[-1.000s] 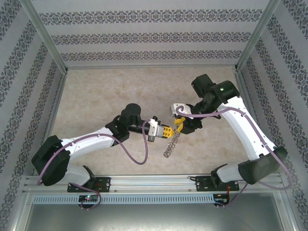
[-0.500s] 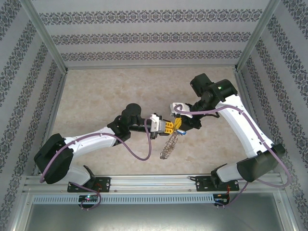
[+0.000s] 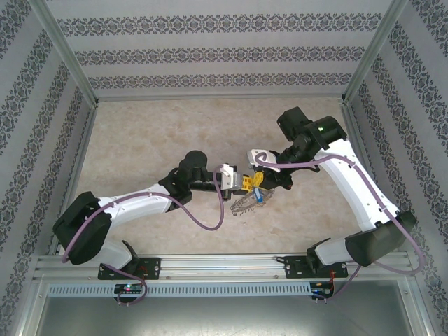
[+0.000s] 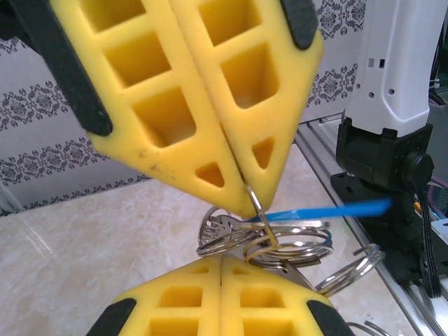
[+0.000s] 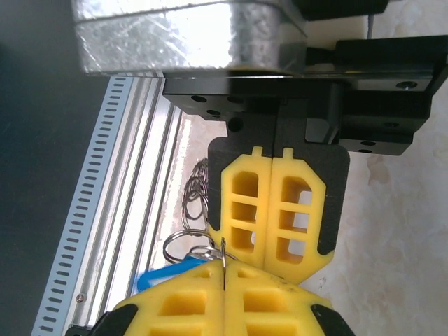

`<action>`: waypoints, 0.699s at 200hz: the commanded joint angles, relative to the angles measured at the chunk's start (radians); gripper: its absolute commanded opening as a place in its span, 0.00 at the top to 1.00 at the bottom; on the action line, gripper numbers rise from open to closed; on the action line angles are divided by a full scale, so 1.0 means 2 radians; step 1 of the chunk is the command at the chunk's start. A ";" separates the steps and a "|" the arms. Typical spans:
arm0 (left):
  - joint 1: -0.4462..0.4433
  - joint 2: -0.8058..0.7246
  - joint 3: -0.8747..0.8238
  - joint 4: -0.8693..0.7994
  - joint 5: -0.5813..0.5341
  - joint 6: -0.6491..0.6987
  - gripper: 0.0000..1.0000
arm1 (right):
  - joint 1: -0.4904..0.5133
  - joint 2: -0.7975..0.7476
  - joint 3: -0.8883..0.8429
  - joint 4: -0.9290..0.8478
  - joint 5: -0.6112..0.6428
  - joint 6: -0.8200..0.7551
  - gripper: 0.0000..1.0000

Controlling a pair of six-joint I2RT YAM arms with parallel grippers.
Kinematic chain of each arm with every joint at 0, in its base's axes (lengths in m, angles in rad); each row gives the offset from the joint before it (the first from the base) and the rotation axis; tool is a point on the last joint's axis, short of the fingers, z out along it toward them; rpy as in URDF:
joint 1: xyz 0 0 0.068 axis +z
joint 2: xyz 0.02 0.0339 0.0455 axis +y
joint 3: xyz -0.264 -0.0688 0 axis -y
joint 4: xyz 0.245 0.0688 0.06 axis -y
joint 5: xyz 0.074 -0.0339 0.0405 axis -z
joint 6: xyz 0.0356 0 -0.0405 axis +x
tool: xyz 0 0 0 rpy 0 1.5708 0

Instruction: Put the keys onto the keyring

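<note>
Top external: fixed, high behind the arm bases, looking down across the whole table [image 3: 140, 140].
Left wrist: close-up, facing the right gripper [image 4: 221, 257] past its own left gripper [image 4: 245, 203].
Right wrist: close-up, reverse direction.
Shared by all three: where both grippers meet, and the keyring [image 4: 287, 238].

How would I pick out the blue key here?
Look at the middle of the beige table, where the left gripper and right gripper meet tip to tip. At their tips is the keyring, a bunch of grey wire rings; the blue key is the one flat blue tab sticking out of that grey metal.
</note>
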 commanded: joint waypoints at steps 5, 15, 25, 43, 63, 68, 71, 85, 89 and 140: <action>-0.007 -0.002 0.011 0.043 0.016 -0.009 1.00 | 0.002 -0.009 -0.007 0.007 -0.025 -0.001 0.99; -0.007 -0.003 0.007 0.048 0.016 -0.007 1.00 | 0.002 -0.010 -0.009 0.009 -0.022 -0.001 0.99; -0.007 -0.005 0.004 0.051 0.015 -0.007 1.00 | 0.002 -0.011 -0.014 0.014 -0.013 0.004 1.00; -0.007 -0.010 -0.002 0.056 0.009 -0.006 1.00 | 0.002 -0.010 -0.022 0.030 0.017 0.029 1.00; -0.007 -0.019 -0.004 0.045 -0.002 0.002 1.00 | -0.002 -0.002 -0.025 0.032 0.038 0.042 1.00; -0.007 -0.021 -0.004 0.040 -0.003 0.004 1.00 | -0.002 -0.002 -0.026 0.035 0.040 0.043 1.00; -0.006 -0.022 -0.004 0.035 -0.004 0.007 1.00 | -0.002 -0.002 -0.027 0.037 0.041 0.043 1.00; -0.005 -0.028 -0.004 0.022 -0.013 0.011 1.00 | -0.005 -0.007 -0.031 0.048 0.035 0.039 1.00; -0.003 -0.030 -0.004 0.019 -0.014 0.011 1.00 | -0.006 -0.009 -0.033 0.052 0.034 0.039 1.00; 0.020 -0.061 -0.022 -0.026 -0.025 0.023 0.97 | -0.014 -0.015 -0.058 0.090 0.042 0.043 1.00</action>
